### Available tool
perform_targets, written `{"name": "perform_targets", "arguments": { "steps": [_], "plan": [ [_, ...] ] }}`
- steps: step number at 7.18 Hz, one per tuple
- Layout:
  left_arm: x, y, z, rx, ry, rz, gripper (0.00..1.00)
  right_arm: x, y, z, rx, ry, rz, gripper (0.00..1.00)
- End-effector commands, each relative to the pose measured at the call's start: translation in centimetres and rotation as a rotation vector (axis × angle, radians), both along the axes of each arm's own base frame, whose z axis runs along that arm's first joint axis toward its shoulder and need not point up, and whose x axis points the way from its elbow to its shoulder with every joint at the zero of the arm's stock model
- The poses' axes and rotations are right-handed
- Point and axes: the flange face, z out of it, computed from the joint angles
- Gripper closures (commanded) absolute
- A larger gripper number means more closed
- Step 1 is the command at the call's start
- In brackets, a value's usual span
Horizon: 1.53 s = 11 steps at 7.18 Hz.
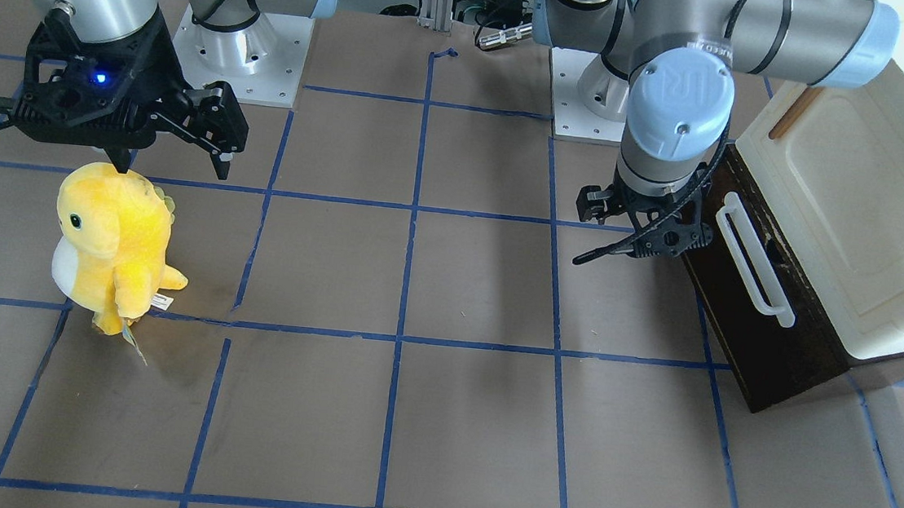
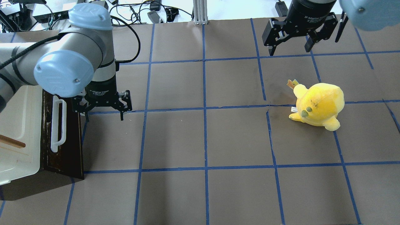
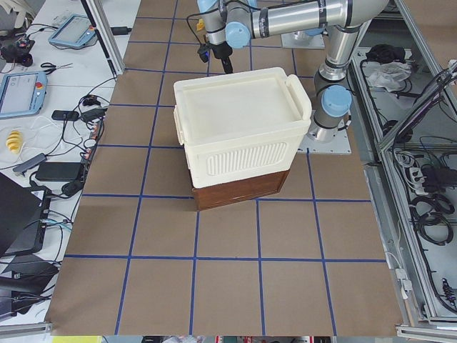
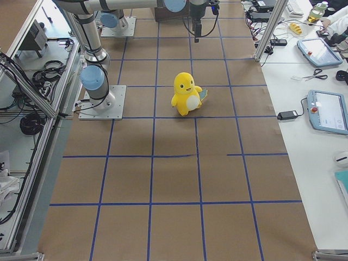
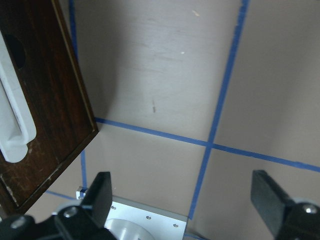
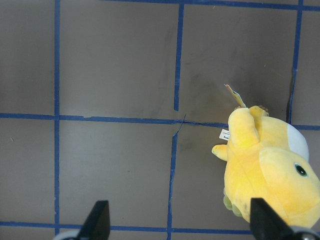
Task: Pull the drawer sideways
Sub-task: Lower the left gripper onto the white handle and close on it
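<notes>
The dark brown drawer (image 1: pixel 763 347) with a long white bar handle (image 1: pixel 752 264) sits under a cream-white box (image 1: pixel 855 224) at the table's end on my left. Its pale interior does not show. In the overhead view the drawer front (image 2: pixel 70 147) and handle (image 2: pixel 57 123) face the table's middle. My left gripper (image 2: pixel 104 118) is open and empty, pointing down just beside the handle's far end, apart from it. The left wrist view shows the drawer front (image 5: pixel 47 95), the handle (image 5: pixel 12 115) and the open fingers (image 5: pixel 99 192). My right gripper (image 2: pixel 289 51) is open and empty, high above the table.
A yellow plush toy (image 2: pixel 318 104) stands on the right half of the table, below and in front of my right gripper (image 1: pixel 173 168); it also shows in the right wrist view (image 6: pixel 270 170). Blue tape lines grid the brown table (image 2: pixel 203 140).
</notes>
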Motion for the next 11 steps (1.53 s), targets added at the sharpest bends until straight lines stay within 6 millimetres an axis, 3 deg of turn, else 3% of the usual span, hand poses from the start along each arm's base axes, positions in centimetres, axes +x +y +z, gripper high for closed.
{"name": "perform_targets", "arguments": {
  "steps": [1,2,4,6,7,9,11],
  "plan": [
    [-2.9,-0.1,-4.5,-0.003,-0.285,-0.041,0.0,0.0,0.0,0.0,0.0,0.0,0.001,0.0],
    [-4.2,-0.1,-6.5,-0.014,-0.401,-0.083,0.0,0.0,0.0,0.0,0.0,0.002,0.001,0.0],
    [-2.1,1.9,-11.4,0.053,-0.631,-0.22,0.0,0.0,0.0,0.0,0.0,0.0,0.0,0.0],
    [-1.0,1.7,-13.3,0.075,-0.773,-0.335,0.01,0.0,0.0,0.0,0.0,0.0,0.0,0.0],
    [-0.2,1.4,-13.9,0.104,-0.805,-0.368,0.12,0.0,0.0,0.0,0.0,0.0,0.0,0.0],
    [1.9,0.9,-14.7,0.163,-0.845,-0.391,0.12,0.0,0.0,0.0,0.0,0.0,0.0,0.0],
    [2.3,0.0,-16.0,0.168,-0.913,-0.451,0.12,0.0,0.0,0.0,0.0,0.0,0.0,0.0]
  ]
}}
